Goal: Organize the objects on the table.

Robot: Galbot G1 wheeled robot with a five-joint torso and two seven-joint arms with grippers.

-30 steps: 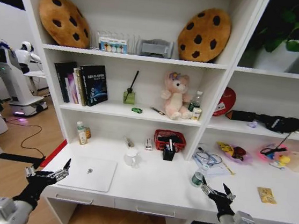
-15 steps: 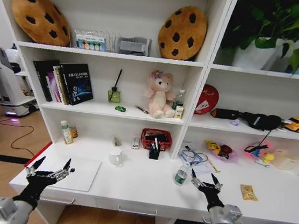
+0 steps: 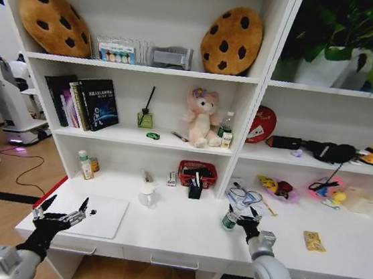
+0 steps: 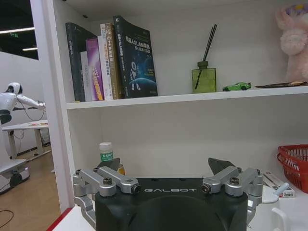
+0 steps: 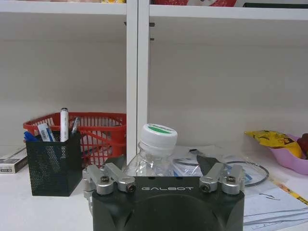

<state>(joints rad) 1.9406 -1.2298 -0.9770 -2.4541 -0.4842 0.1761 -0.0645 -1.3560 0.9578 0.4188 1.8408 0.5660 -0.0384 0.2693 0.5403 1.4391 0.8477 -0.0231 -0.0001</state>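
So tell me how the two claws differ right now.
The left claw hovers at the table's left front corner beside the laptop, with nothing between its fingers. The right claw is farther in, its fingers flanking a small white-capped bottle. Both are open.

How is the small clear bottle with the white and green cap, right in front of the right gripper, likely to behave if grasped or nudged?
The bottle looks like thin clear plastic, so it is probably light and may flex under a squeeze. It stands upright and is taller than wide, so a push near the cap could tip it. Being round, it would likely roll once down. The right gripper sits open around it.
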